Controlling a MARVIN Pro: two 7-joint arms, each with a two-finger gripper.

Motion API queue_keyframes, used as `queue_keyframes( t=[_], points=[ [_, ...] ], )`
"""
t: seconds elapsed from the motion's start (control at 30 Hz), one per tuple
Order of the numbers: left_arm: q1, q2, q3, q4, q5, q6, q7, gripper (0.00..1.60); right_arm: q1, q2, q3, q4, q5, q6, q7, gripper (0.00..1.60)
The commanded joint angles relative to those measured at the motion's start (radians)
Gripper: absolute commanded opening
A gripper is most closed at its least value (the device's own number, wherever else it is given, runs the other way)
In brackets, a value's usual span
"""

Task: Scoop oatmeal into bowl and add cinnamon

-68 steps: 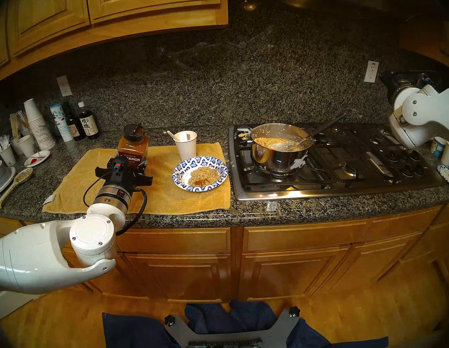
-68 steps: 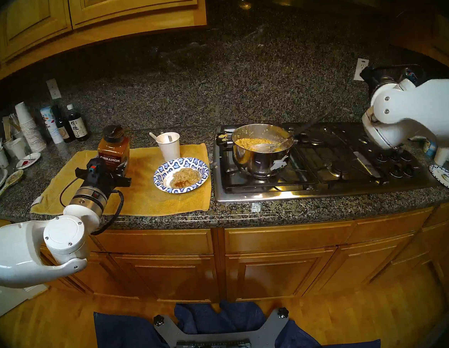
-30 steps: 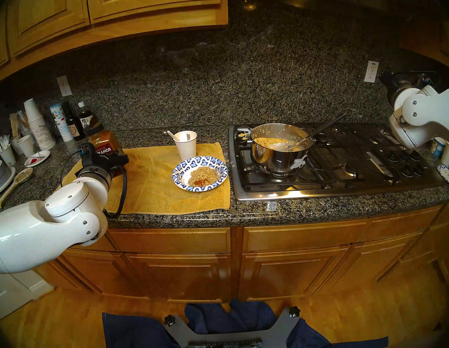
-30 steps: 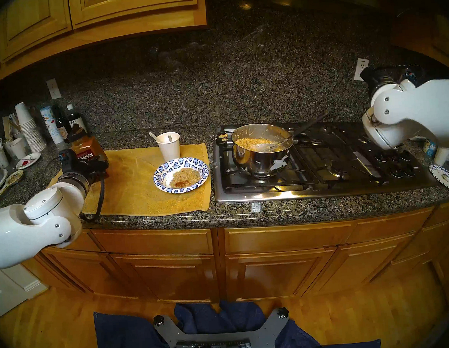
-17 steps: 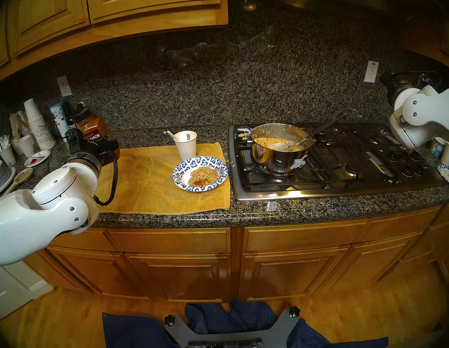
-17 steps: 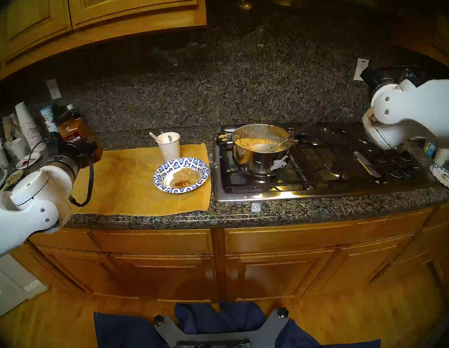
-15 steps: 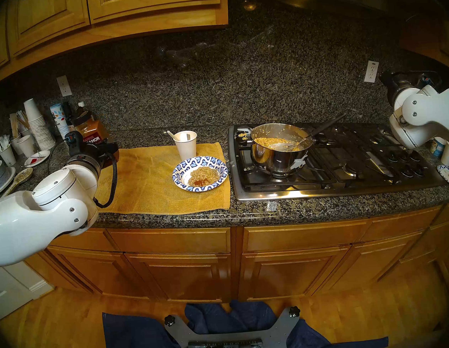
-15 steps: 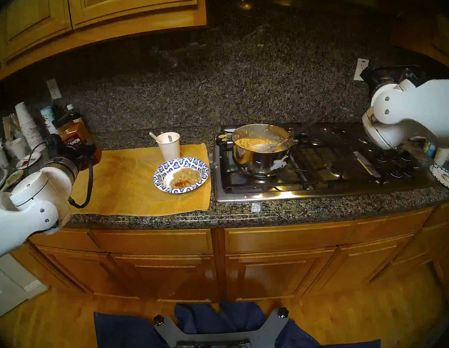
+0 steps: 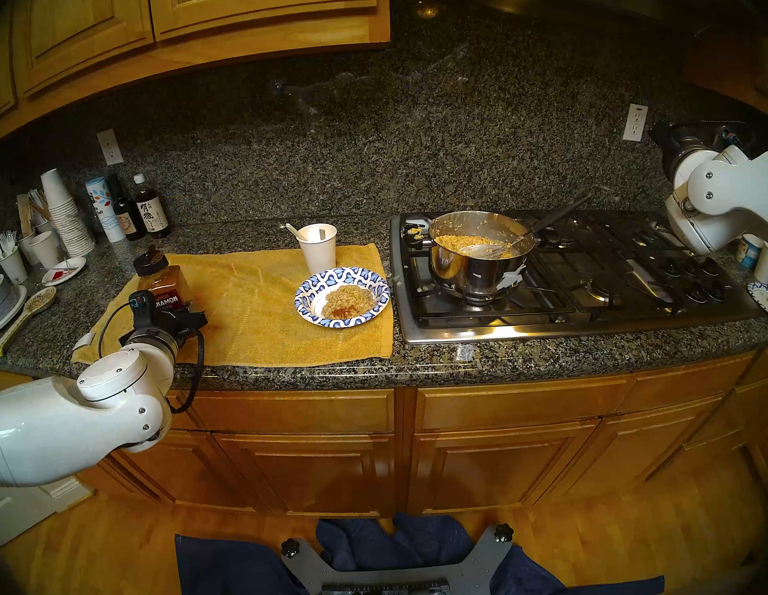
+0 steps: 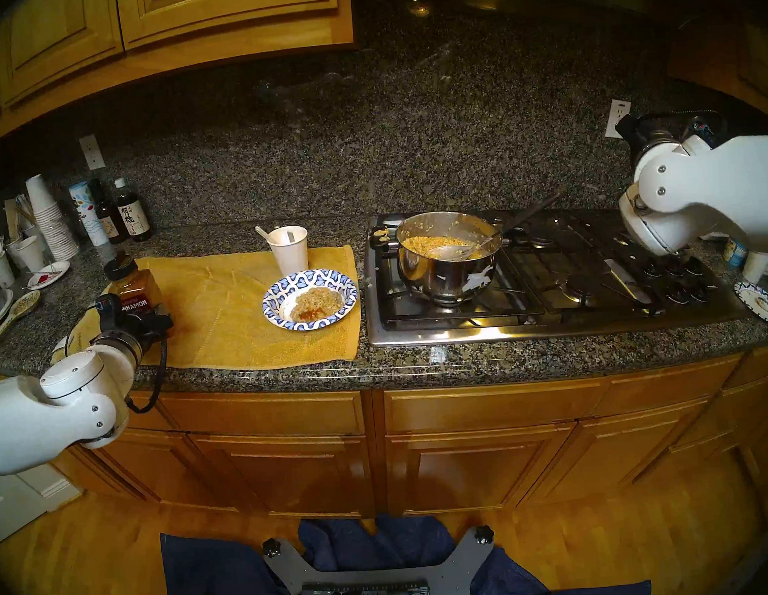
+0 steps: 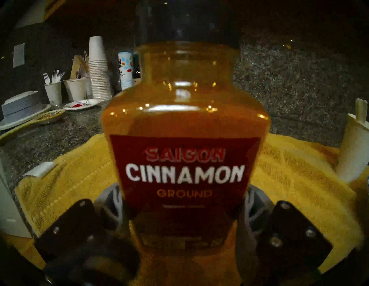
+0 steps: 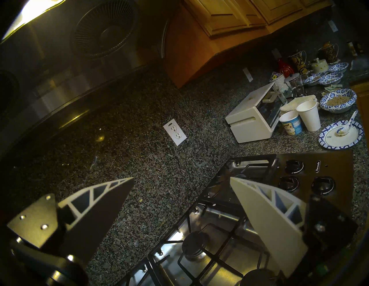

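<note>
Cinnamon jar [image 11: 184, 139] | left jaws clamp base, cap dark | right jaws apart, empty

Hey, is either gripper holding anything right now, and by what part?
The left gripper clamps the cinnamon jar by its lower body, at the label's bottom. The right gripper is open and empty.

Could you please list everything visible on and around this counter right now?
cinnamon jar: one, orange-brown, black cap, left end of towel
towel: one, yellow, on counter
bowl: one, blue-and-white, on towel
oatmeal: tan, in bowl and pot
paper cup: one, white, behind bowl
pot: one, steel, on stove
stove: one, black
dark bottles: two, back left
cup stack: white, far left
left gripper: jaws clamped on jar
right gripper: jaws apart, above stove
</note>
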Motion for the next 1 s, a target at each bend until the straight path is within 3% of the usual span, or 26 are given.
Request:
queue_keyframes(
  t=[0.0,0.33,0.6,0.97],
  points=[
    [0.037,0.006,0.031,0.039,-0.002,-0.03,-0.022,0.0,0.027,-0.004,0.027,0.007,-0.028,0.0,-0.094,1.6],
    [-0.051,0.033,-0.046,0.0,0.023,-0.039,-0.038,0.0,0.027,-0.002,0.026,0.008,-0.028,0.0,-0.083,1.6],
    [-0.055,0.039,-0.052,-0.034,0.072,-0.008,-0.016,0.0,0.027,-0.003,0.024,0.008,-0.025,0.0,-0.079,1.6],
    [-0.07,0.044,-0.046,-0.072,0.285,0.132,-0.006,0.0,0.027,-0.003,0.02,0.009,-0.016,0.0,-0.059,1.6]
  ],
)
